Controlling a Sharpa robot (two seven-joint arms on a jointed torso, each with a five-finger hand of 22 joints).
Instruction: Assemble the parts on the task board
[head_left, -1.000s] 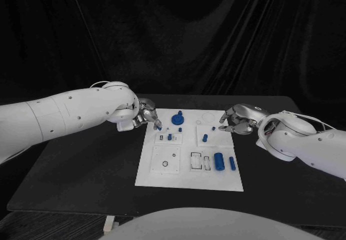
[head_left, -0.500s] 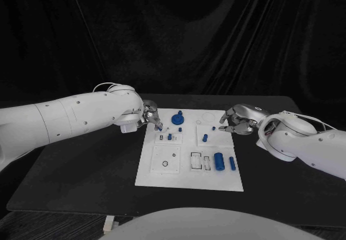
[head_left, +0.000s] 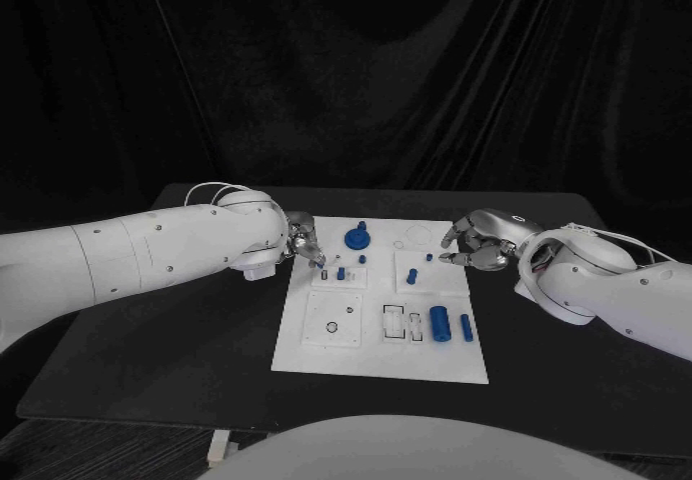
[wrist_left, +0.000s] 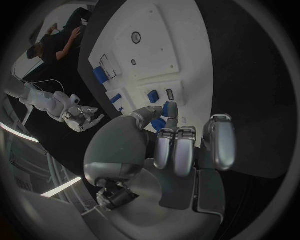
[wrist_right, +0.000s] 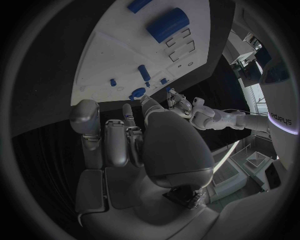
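We see the white task board lying in the middle of the black table, its long sides running from the near edge toward the far edge. Small blue parts sit on it: a round knob near the far edge, a short peg right of centre, and a thick cylinder with a thinner pin just beside it toward the board's near right corner.

Our left hand hangs over the far left corner of the board. In the left wrist view this hand has its fingers curled downward, and the thumb and one fingertip meet around a small blue part held just above the board. So we read it as pinching that small blue part, though the part is largely hidden by the fingertips.

Our right hand sits at the far right side of the board, right by its edge. In the right wrist view this hand shows its fingers bent forward with nothing visible between them, but we cannot tell whether it is clenched or loose. The board lies beyond the fingertips there, with the thick cylinder at its far end.
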